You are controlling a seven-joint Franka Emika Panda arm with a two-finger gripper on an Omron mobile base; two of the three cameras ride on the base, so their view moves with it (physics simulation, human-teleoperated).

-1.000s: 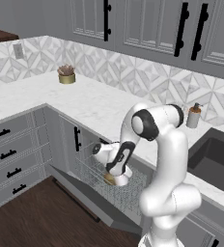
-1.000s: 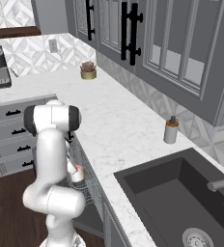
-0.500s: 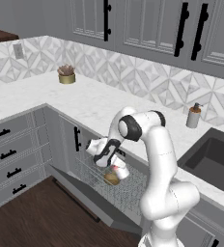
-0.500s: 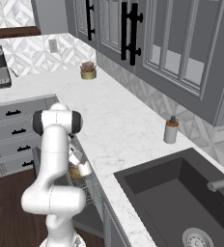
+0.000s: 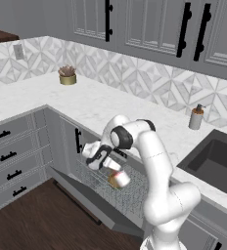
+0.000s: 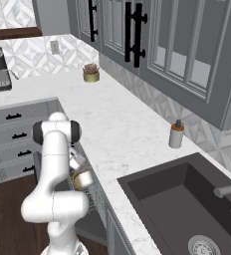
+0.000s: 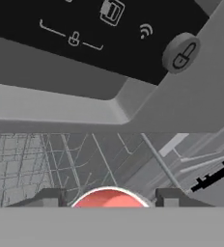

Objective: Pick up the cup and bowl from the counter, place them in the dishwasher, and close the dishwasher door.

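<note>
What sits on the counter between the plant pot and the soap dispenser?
Nothing: in the left base view the counter is bare marble from the plant pot to the soap dispenser.

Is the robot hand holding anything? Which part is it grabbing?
The red-topped cup looks held. The end effector is closed on it over the dishwasher rack, with a finger on each side of the cup.

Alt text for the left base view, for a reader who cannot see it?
A white robot arm reaches down into the open dishwasher, its gripper at the cup above the wire rack, with the tan bowl just below. Behind it, the marble counter carries a plant pot and soap dispenser beside a dark sink.
</note>
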